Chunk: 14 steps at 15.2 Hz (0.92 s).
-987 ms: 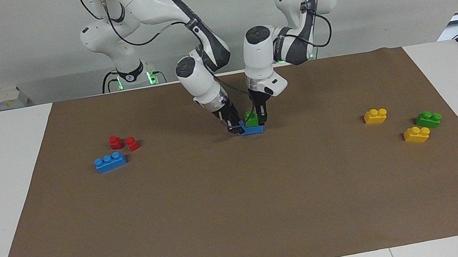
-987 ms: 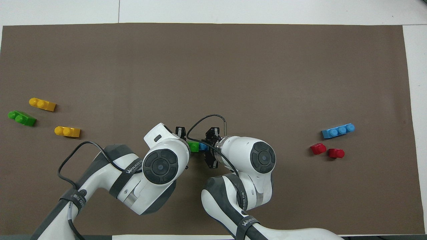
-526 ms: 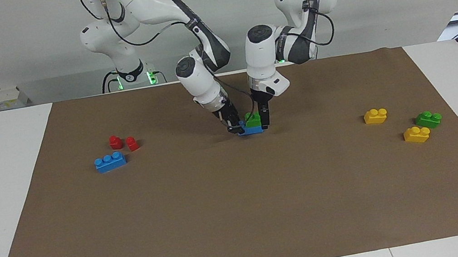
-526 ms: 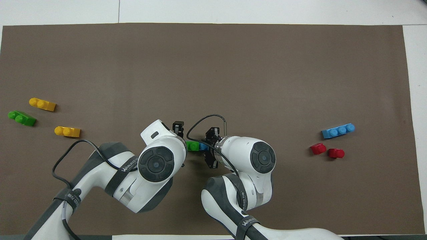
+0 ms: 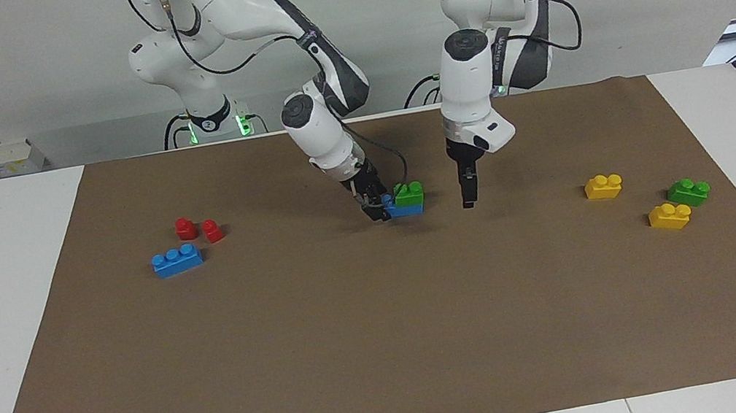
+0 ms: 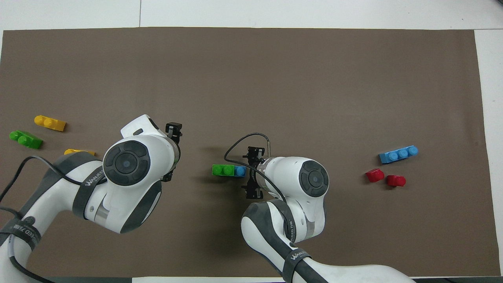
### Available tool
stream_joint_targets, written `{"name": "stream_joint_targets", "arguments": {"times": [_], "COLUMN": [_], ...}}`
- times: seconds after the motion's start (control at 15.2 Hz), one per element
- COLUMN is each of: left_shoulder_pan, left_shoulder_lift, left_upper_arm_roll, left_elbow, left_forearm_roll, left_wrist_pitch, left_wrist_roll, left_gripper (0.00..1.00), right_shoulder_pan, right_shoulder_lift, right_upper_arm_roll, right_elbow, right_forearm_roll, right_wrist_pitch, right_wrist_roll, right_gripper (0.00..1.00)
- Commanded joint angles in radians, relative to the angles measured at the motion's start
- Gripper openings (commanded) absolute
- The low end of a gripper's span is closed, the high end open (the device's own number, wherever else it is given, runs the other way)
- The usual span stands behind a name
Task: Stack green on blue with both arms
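A green brick [image 5: 408, 193] sits stacked on a blue brick [image 5: 407, 210] on the brown mat near the middle; the stack also shows in the overhead view, green [image 6: 222, 169] over blue [image 6: 240, 171]. One blue stud is left uncovered at the end toward the right arm. My right gripper [image 5: 377, 210] is opening at that end of the blue brick. My left gripper [image 5: 468, 195] is open and empty, raised over the bare mat beside the stack, toward the left arm's end.
A second blue brick [image 5: 177, 259] and two red pieces [image 5: 185, 228] [image 5: 213, 230] lie toward the right arm's end. Two yellow bricks [image 5: 603, 186] [image 5: 669, 216] and a second green brick [image 5: 688, 191] lie toward the left arm's end.
My left gripper has let go of the green brick and drawn away toward the left arm's end. The green brick stays on the blue one. The right gripper has barely moved.
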Motion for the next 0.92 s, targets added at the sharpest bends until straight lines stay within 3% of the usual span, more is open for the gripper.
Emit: {"name": "stream_joint_targets", "arguments": {"times": [0.0,0.26,0.59,0.86], "left_shoulder_pan": [0.063,0.138,0.258,0.339], "left_shoulder_lift": [-0.008,-0.008,0.0,-0.002], "left_upper_arm_roll": [-0.005,-0.005,-0.003,-0.003], "left_elbow": [0.025,0.06,0.164,0.224], "left_forearm_roll": [0.009,-0.004,-0.057,-0.057], "left_wrist_pitch": [-0.058,-0.132,-0.294,-0.36], "left_wrist_roll": [0.112,0.361,0.814,1.077], "left_gripper": [1.0,1.0,1.0,1.0], "right_shoulder_pan": [-0.074,-0.164,-0.301,-0.425], "right_shoulder_lift": [-0.035,-0.076,-0.162,-0.216], "right_upper_arm_roll": [0.003,0.001,-0.005,-0.005], "right_elbow": [0.005,0.005,0.007,0.055], "right_forearm_roll": [0.028,0.026,-0.007,-0.225], "right_wrist_pitch": [-0.088,-0.188,-0.372,-0.547], "right_wrist_roll": [-0.083,-0.177,-0.528,-0.826], "right_gripper": [0.97,0.98,1.0,1.0]}}
